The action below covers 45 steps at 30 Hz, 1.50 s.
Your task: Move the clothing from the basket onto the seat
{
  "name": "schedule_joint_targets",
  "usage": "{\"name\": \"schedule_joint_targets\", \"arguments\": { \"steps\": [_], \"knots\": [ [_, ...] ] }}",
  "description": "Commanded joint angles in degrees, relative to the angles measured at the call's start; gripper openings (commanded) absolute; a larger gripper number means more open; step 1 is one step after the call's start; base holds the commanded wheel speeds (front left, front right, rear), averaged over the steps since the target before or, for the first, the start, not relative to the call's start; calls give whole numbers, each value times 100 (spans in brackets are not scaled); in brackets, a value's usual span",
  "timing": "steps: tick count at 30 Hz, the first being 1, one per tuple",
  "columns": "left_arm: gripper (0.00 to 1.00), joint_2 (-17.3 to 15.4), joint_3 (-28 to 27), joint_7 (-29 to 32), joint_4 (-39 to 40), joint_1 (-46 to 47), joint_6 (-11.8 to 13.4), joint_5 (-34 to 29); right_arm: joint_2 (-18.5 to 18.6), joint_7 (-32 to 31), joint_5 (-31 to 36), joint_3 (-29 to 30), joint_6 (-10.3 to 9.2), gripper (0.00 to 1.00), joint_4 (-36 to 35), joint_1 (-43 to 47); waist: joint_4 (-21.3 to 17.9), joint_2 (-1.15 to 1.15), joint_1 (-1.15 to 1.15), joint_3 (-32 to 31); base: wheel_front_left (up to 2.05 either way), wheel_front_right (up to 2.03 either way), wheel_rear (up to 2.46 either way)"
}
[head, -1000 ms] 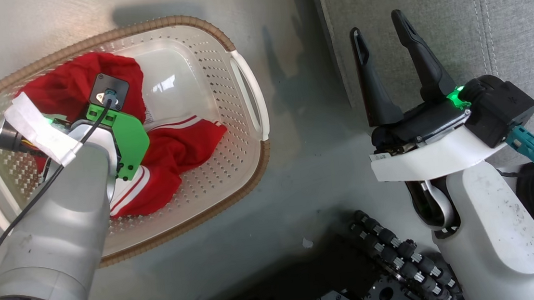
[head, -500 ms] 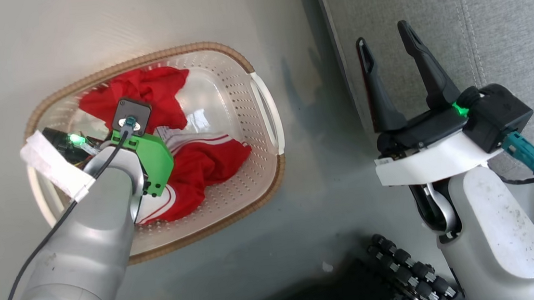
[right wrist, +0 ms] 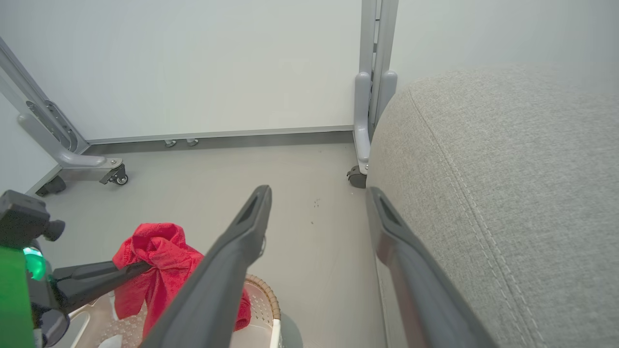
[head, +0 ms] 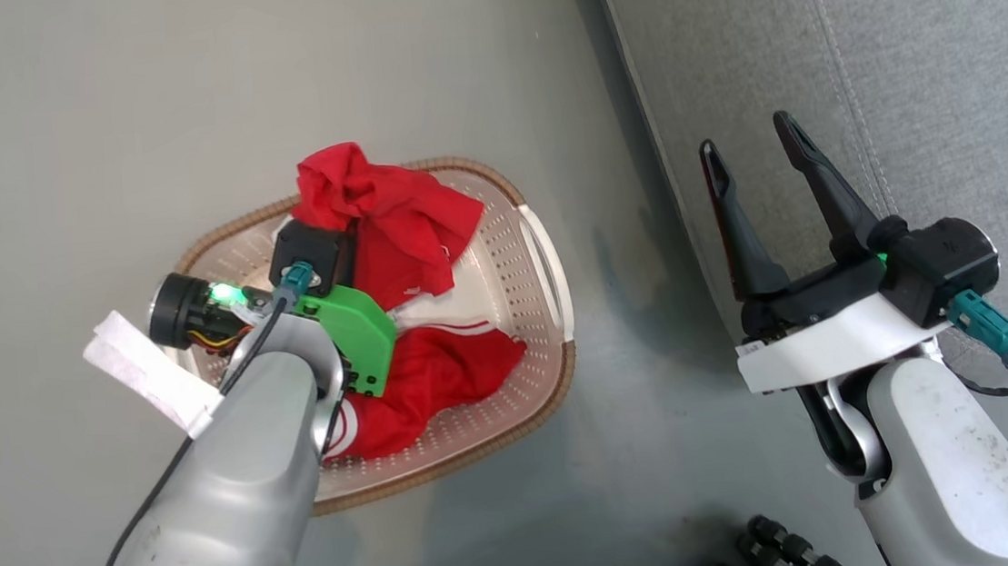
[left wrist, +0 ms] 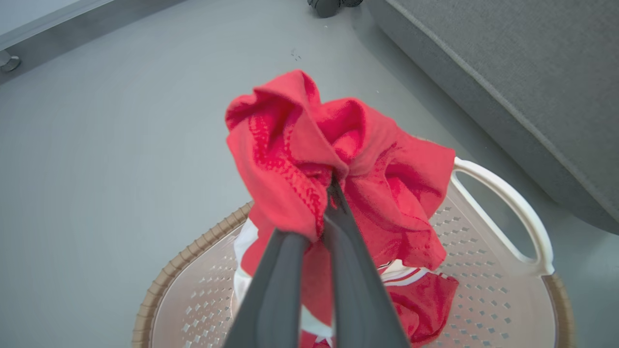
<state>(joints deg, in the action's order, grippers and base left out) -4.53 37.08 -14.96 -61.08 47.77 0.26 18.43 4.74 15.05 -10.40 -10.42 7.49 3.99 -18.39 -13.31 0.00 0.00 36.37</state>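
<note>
Grey floor (head: 177,93), basket (head: 502,256) beside seat (head: 904,56). Left tool (left wrist: 333,193) clamped on plain red garment (left wrist: 290,145), held above basket; hem possibly touching striped garment (head: 439,380) inside. Right tool (head: 746,132) fingers apart, hovering by seat edge.

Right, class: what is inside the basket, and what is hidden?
The red-and-white garment lies inside; the left gripper holds the plain red garment up. Its arm covers part of the basket.
</note>
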Motion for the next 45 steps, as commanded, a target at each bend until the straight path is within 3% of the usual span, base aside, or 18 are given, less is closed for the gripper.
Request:
{"name": "schedule_joint_targets", "arguments": {
  "steps": [1, 14, 28, 45],
  "knots": [
    [0, -22, -50, -30, 208, -181, 16, 50, 47, 18, 18, 31, 0, 100, 32, 110, 275, 0, 0, -509, 0, 0, 0],
    [0, -245, -604, -26, 2673, -1417, 51, 126, 178, -153, 143, 314, 0, 100, -36, 643, 707, 0, 0, -1545, 0, 0, 0],
    [0, -336, -1037, -20, 5169, -2298, -283, -9, 206, -657, 228, 396, 0, 100, -503, 1215, 947, 0, 0, -2458, 0, 0, 0],
    [0, -387, -1069, -20, 6292, -3443, -402, -99, 153, -1143, 152, 311, 0, 100, -929, 1977, 942, 0, 0, -3226, 0, 0, 0]
  ]
}}
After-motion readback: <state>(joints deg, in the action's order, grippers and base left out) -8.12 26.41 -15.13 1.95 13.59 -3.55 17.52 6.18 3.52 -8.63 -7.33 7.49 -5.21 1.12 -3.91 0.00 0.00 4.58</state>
